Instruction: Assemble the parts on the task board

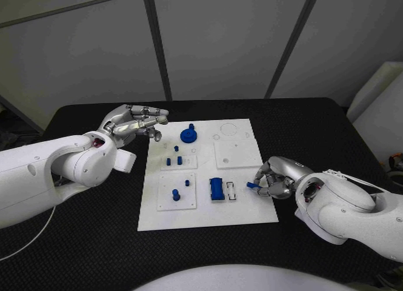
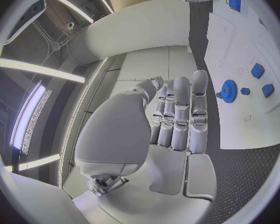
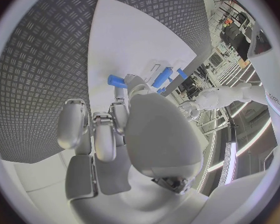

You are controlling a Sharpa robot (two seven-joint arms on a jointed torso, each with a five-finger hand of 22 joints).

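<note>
Nearest to me, at the lower right of the head view, my right hand (image 1: 273, 178) sits at the right edge of the task board (image 1: 201, 215), pinching a small blue peg (image 1: 252, 185) between thumb and a fingertip; in the right wrist view the same blue peg (image 3: 116, 80) sticks out past my fingers (image 3: 71, 124) over the white plate. It looks like light, stiff plastic, smooth enough to twist out of a pinch, so I judge it best held across its sides near the middle, leaving the free end bare for seating. Just left of it, in the middle of the frame, the blue block (image 1: 217, 189) stands in its sub-plate, with two blue pins (image 1: 176, 194) further left in the lower-left sub-plate. Above these, a cluster of short pins (image 1: 177, 160) stands in the upper-left sub-plate. Farther up, the blue gear (image 1: 189, 133) rests near the board's top edge; it is flat and toothed, and the raised hub looks the safest place to take it. Farthest, at the upper left, my left hand (image 1: 137, 123) hovers off the board's corner, fingers loosely curled, holding nothing.
</note>
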